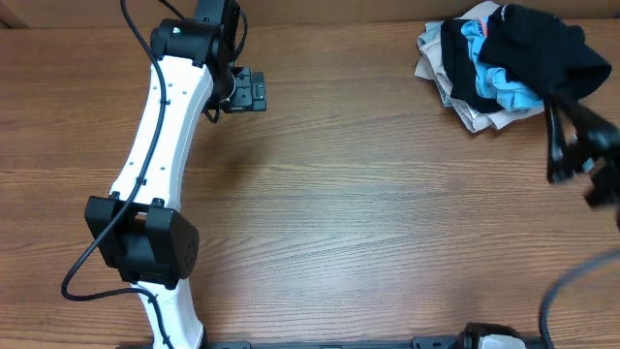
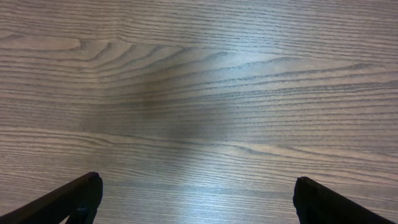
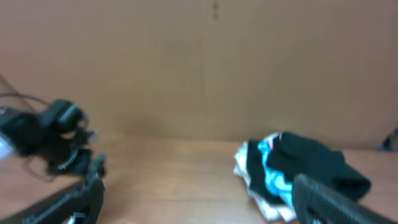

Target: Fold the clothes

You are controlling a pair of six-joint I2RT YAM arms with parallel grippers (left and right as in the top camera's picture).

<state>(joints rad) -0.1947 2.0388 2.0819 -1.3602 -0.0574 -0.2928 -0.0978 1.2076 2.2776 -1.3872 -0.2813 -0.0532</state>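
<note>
1. The overhead view shows the most. The black T-shirt (image 1: 533,47) is at the upper right of the frame, crumpled on top of a pile with a light-blue garment (image 1: 499,85) and a beige garment (image 1: 470,111), all on the wooden table (image 1: 368,213).
2. My left wrist cam only gets wood grain. My left gripper (image 2: 198,185) has its fingers spread wide, one in each bottom corner.
3. My right wrist cam sees the pile side-on at the lower right. It also catches my left arm (image 3: 50,130) at mid left and a brown wall (image 3: 205,62), which the overhead doesn't show. My right gripper (image 3: 198,186) is spread apart too and holds nothing.
4. From overhead the black lump runs roughly left to right, sagging toward the right edge. It's too bunched up to tell where the collar or hem points.
</note>
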